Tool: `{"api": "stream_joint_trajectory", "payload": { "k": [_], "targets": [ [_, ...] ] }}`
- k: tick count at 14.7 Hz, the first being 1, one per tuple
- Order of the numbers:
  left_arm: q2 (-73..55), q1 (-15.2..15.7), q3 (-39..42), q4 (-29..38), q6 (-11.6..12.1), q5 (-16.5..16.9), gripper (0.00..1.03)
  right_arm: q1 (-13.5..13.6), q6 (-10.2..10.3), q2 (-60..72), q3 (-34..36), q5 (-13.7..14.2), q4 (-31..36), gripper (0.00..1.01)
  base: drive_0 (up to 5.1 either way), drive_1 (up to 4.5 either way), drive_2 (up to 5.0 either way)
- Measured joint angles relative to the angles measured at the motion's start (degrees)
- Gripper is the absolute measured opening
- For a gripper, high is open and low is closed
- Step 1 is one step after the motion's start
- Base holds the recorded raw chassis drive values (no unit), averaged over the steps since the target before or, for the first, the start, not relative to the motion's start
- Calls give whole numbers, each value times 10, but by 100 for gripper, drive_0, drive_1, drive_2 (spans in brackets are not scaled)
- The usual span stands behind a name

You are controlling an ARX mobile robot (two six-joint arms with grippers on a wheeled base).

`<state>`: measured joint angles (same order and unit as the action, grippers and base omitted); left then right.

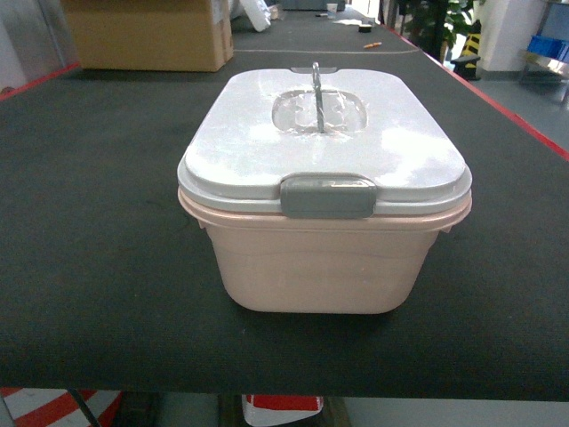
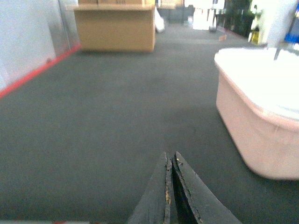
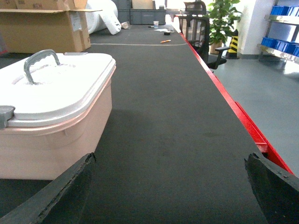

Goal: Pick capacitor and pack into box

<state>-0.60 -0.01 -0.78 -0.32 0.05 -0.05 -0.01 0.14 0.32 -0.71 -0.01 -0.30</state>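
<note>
With the box [image 1: 324, 191] lidded and clasped mid-table, left gripper [image 2: 171, 175] pinched empty, right gripper [image 3: 170, 186] spread wide and empty, and apparently no capacitor visible, packing risks stalling against that fastened lid [image 1: 324, 133].

You have almost nothing readable here. The cardboard carton [image 3: 44, 25] at the far end of the counter [image 3: 177, 116] carries a small white label and some dark print along its top flap in the right wrist view, but both are too small and blurred to make out. The box [image 1: 324, 205] shows no lettering.
</note>
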Motion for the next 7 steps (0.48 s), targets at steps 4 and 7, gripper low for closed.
{"api": "stream_joint_trajectory", "payload": {
  "k": [4, 7],
  "targets": [
    [0, 0, 0, 3, 0, 0, 2, 0, 0, 0, 0, 0, 0, 98, 0, 0, 0],
    [0, 0, 0, 0, 0, 0, 17, 0, 0, 0, 0, 0, 0, 98, 0, 0, 0]
  ]
}}
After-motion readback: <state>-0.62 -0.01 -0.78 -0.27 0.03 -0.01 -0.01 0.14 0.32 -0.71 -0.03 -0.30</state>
